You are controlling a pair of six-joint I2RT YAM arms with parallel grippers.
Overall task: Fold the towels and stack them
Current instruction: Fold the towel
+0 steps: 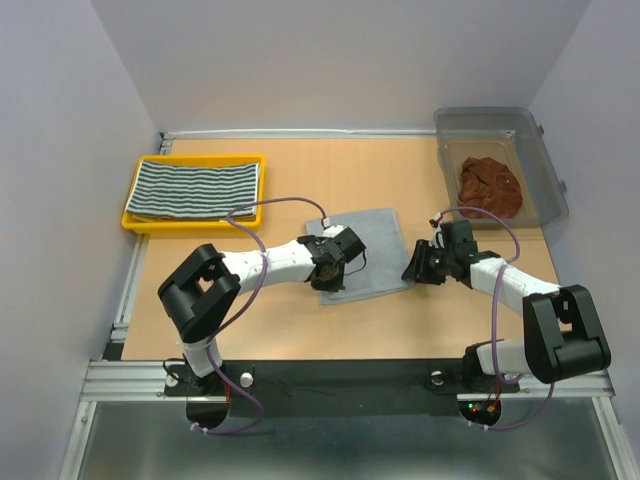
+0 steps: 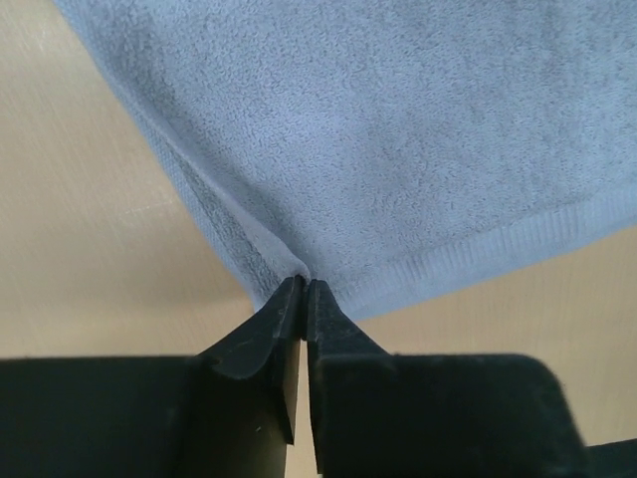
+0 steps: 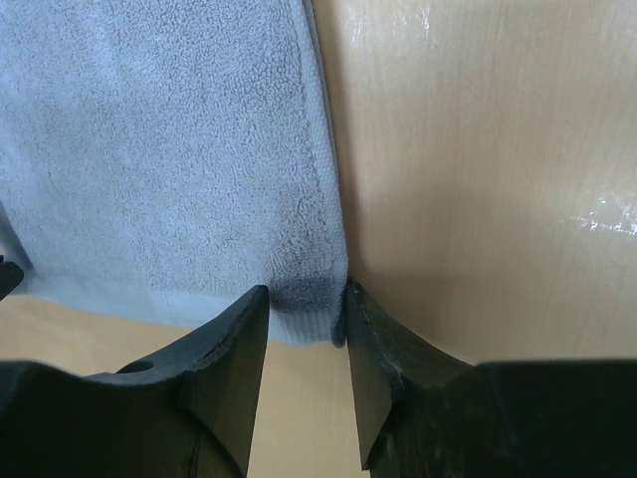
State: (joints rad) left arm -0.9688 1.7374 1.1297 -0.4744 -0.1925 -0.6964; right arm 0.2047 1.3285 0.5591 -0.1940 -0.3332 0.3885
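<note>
A plain grey towel (image 1: 368,248) lies flat on the table's middle. My left gripper (image 1: 333,270) is shut on its near-left corner; in the left wrist view the closed jaws (image 2: 304,283) pinch a raised fold of the grey towel (image 2: 398,129). My right gripper (image 1: 418,264) is open at the towel's near-right corner; in the right wrist view the jaws (image 3: 307,296) stand apart on either side of the corner of the grey towel (image 3: 159,149), which lies flat between them. A black-white striped towel (image 1: 197,188) lies folded in a yellow tray. A rust-brown towel (image 1: 490,186) sits crumpled in a clear bin.
The yellow tray (image 1: 131,205) stands at the back left. The clear plastic bin (image 1: 545,160) stands at the back right. Grey walls close in the table on three sides. Bare wooden tabletop (image 1: 300,320) lies in front of the towel.
</note>
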